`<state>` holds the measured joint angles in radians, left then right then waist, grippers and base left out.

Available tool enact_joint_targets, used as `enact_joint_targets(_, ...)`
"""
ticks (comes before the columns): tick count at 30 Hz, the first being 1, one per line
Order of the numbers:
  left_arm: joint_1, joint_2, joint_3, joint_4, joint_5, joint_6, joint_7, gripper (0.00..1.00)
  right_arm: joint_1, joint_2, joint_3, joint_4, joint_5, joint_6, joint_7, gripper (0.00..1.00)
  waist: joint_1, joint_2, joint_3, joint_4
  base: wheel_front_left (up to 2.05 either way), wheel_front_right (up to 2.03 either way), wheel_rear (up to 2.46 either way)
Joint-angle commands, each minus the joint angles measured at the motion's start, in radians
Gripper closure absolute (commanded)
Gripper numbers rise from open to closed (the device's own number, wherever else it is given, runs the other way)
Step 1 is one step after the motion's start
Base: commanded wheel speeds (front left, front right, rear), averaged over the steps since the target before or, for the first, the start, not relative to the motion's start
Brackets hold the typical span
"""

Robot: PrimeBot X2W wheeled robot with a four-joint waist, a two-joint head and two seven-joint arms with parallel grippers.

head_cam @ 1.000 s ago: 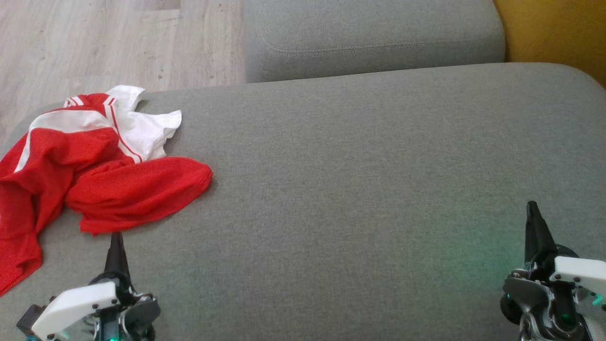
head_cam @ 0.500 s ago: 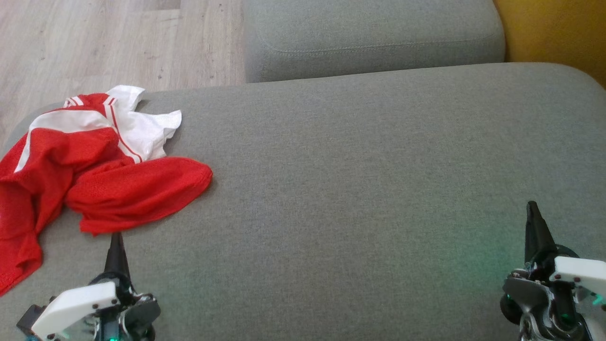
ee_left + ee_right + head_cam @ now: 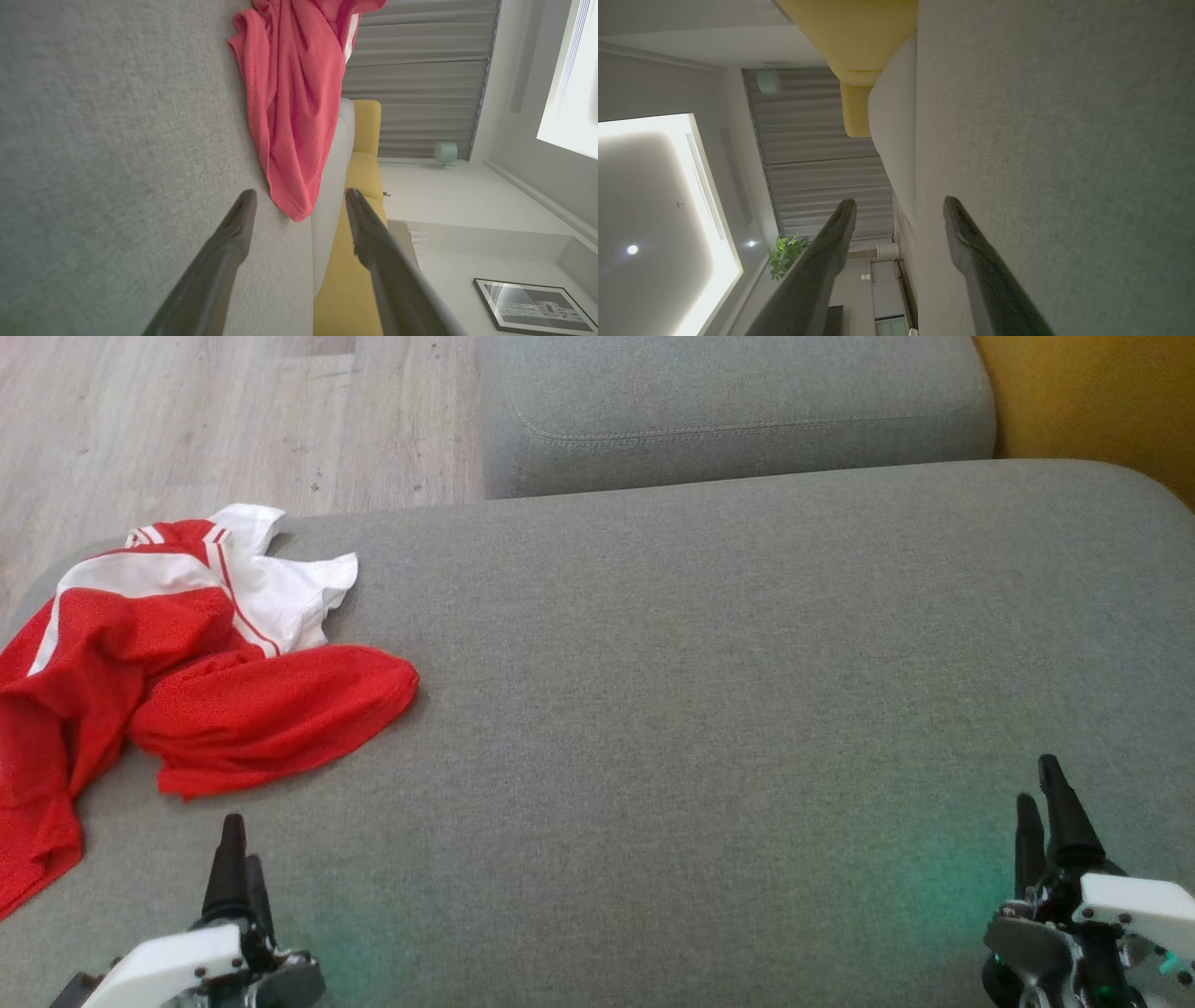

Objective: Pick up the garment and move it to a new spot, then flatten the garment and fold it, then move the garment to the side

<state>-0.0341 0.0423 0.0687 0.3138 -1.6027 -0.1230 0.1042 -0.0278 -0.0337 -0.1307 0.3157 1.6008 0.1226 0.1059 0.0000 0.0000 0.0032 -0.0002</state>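
The garment (image 3: 187, 681), red with white panels and stripes, lies crumpled at the left end of the grey sofa seat (image 3: 700, 663), part of it hanging over the left edge. My left gripper (image 3: 238, 845) is at the lower left, just short of the garment's near edge, open and empty. In the left wrist view the garment (image 3: 292, 107) lies ahead of the spread fingers, beyond the left gripper (image 3: 301, 198). My right gripper (image 3: 1041, 784) stands open at the lower right, far from the garment; in the right wrist view the right gripper (image 3: 900, 205) holds nothing.
A second grey cushion (image 3: 738, 411) sits behind the seat. Wooden floor (image 3: 187, 420) lies beyond the left end. A yellow seat (image 3: 1092, 392) stands at the back right. A wide stretch of bare seat runs from the garment to the right gripper.
Both grippers have gone from shut to open and have drawn back a little toward the bottom of the head view. The garment has not moved.
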Motion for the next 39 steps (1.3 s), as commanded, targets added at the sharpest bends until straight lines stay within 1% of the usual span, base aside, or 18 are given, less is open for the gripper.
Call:
enact_joint_targets(1, -0.024, 0.003, 0.000, -0.028, 0.005, -0.001, -0.009, 0.00, -0.025, -0.004, 0.009, -0.031, -0.014, 0.000, -0.011, 0.00, 0.0000, 0.0000, 0.000, -0.001, 0.00, 0.00, 0.00)
enact_joint_targets(7, -0.021, 0.005, -0.012, -0.030, 0.029, -0.001, -0.028, 0.00, -0.025, -0.005, 0.022, -0.038, -0.073, 0.001, -0.029, 0.00, 0.0000, 0.0000, 0.000, -0.002, 0.00, 0.00, 0.00)
enact_joint_targets(15, -0.020, 0.007, -0.022, -0.030, 0.104, 0.001, -0.052, 0.00, -0.022, -0.005, 0.045, -0.061, -0.186, 0.001, -0.052, 0.00, 0.0000, 0.0000, -0.001, -0.001, 0.00, 0.00, 0.00)
enact_joint_targets(17, -0.019, 0.007, -0.022, -0.032, 0.129, 0.002, -0.058, 0.00, -0.021, -0.006, 0.052, -0.067, -0.223, 0.001, -0.058, 0.00, 0.0000, 0.0000, -0.001, -0.001, 0.00, 0.00, 0.00)
enact_joint_targets(18, -0.018, 0.006, -0.023, -0.033, 0.155, 0.004, -0.064, 0.00, -0.020, -0.006, 0.058, -0.072, -0.260, 0.002, -0.064, 0.00, 0.0000, 0.0000, -0.001, -0.001, 0.00, 0.00, 0.00)
enact_joint_targets(21, -0.017, 0.005, -0.023, -0.035, 0.194, 0.007, -0.073, 0.00, -0.019, -0.006, 0.066, -0.081, -0.312, 0.002, -0.073, 0.00, 0.0000, 0.0000, -0.001, -0.001, 0.00, 0.00, 0.00)
enact_joint_targets(22, -0.017, 0.005, -0.023, -0.035, 0.194, 0.007, -0.073, 0.00, -0.019, -0.006, 0.066, -0.081, -0.312, 0.002, -0.073, 0.00, 0.0000, 0.0000, -0.001, -0.001, 0.00, 0.00, 0.00)
enact_joint_targets(23, -0.016, 0.005, -0.024, -0.035, 0.222, 0.008, -0.079, 0.00, -0.018, -0.006, 0.071, -0.086, -0.345, 0.002, -0.079, 0.00, 0.0000, 0.0000, -0.001, -0.002, 0.00, 0.00, 0.00)
enact_joint_targets(24, -0.016, 0.005, -0.024, -0.035, 0.222, 0.008, -0.079, 0.00, -0.018, -0.006, 0.071, -0.086, -0.345, 0.002, -0.079, 0.00, 0.0000, 0.0000, -0.001, -0.002, 0.00, 0.00, 0.00)
enact_joint_targets(30, -0.013, 0.005, -0.028, -0.034, 0.315, 0.012, -0.096, 0.00, -0.018, -0.007, 0.090, -0.099, -0.445, 0.002, -0.096, 0.00, 0.0000, 0.0000, -0.001, -0.004, 0.00, 0.00, 0.00)
enact_joint_targets(39, -0.009, 0.007, -0.033, -0.044, 0.472, 0.021, -0.123, 0.00, -0.018, -0.008, 0.113, -0.110, -0.587, 0.003, -0.123, 0.00, 0.0000, 0.0000, -0.002, -0.008, 0.00, 0.00, 0.00)
